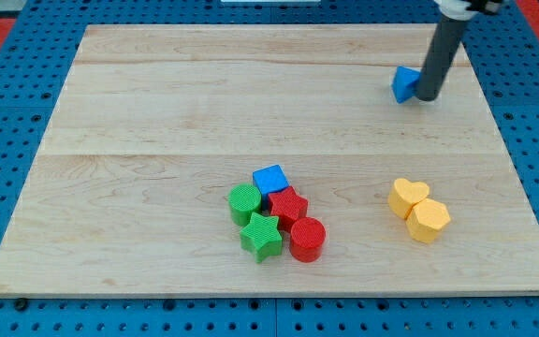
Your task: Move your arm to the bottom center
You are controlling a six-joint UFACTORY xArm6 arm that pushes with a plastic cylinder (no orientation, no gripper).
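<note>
Pale wooden board (157, 112), planked, grain running sideways, laid on blue perforated base (7, 112). Camera view only: my tip (427, 97) at about 1 o'clock on the board, touching the right side of a small blue block (403, 84), shape hard to resolve, probably wedge-like. No fingers fitted; rod end only, nothing to open or close. Clustered just below board centre, toward 6 o'clock, packed in contact: blue cube (270, 178), green cylinder (244, 200), red ridged block (288, 204), green star (261, 236), red cylinder (308, 238). All matte, some ribbed on the sides, likely printed plastic. At 4 o'clock, two yellow pieces touching: yellow heart (407, 196) and yellow hexagon (429, 220). Target zone, bottom centre edge, lies just beneath the cluster; judged path from 1 o'clock best routed between cluster and yellow pair to avoid scattering.
</note>
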